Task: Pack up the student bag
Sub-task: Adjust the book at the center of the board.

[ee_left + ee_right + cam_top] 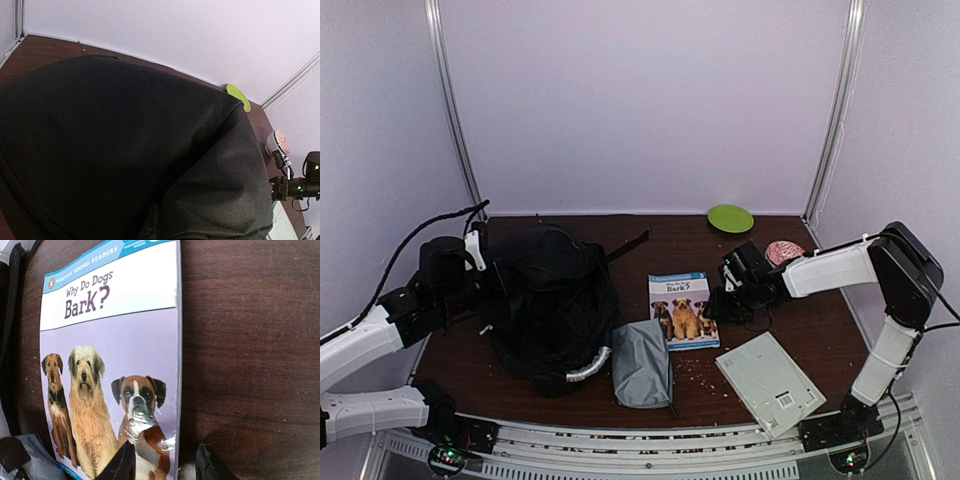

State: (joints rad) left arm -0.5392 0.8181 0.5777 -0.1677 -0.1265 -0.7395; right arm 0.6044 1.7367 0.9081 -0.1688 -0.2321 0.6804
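The black student bag (548, 300) lies slumped on the left of the table, its grey-white handle (588, 368) at the near side. It fills the left wrist view (125, 150). My left gripper (485, 285) is pressed against the bag's left side, and its fingers are hidden by the fabric. The dog book "Why Do Dogs Bark?" (682, 310) lies flat in the middle. My right gripper (165, 462) is open and low over the book's (115, 355) right edge, with one finger (125, 460) over the cover and the other over bare table.
A grey zip pouch (642, 362) lies just in front of the book, beside the bag. A flat white pad (770, 383) lies at the near right. A green disc (730, 217) and a pink round item (783, 251) sit at the back right. Crumbs dot the brown table (650, 245).
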